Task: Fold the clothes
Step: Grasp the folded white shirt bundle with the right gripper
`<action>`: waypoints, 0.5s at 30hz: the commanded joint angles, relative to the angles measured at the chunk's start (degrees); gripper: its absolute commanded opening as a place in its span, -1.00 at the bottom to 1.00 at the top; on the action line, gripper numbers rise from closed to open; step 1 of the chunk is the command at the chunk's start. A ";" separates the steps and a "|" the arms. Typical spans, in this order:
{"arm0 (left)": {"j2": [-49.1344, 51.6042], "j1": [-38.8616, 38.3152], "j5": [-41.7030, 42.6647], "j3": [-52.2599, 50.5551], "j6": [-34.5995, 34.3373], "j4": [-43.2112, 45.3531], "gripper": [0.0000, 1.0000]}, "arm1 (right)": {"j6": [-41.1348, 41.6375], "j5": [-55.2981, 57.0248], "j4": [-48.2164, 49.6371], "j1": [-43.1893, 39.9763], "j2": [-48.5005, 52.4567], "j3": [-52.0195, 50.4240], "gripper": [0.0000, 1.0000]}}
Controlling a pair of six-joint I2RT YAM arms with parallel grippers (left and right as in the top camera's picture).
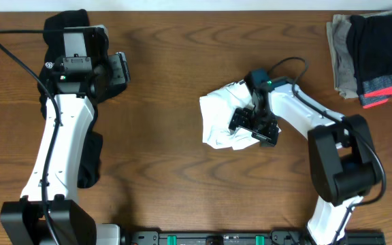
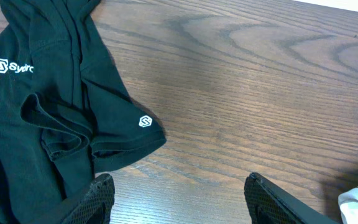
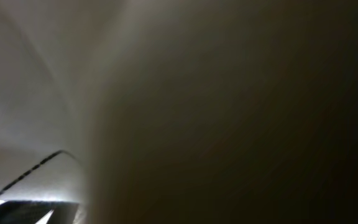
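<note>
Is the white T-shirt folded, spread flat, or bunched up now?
Folded: the T-shirt lies in a small loose packet with uneven edges, not spread flat.

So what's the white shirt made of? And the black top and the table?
The white shirt: soft cloth, probably cotton; matte, loosely folded, with some wrinkles.
The black top: soft knit cloth too, matte, with stitched hems and a printed white logo.
The table: looks like brown wood, with swirly grain; could be a wood-look surface.
</note>
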 commanded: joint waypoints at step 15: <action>0.76 0.31 -0.68 0.74 0.07 -0.09 0.37 | -11.37 10.27 8.74 -6.86 1.44 -0.70 -0.97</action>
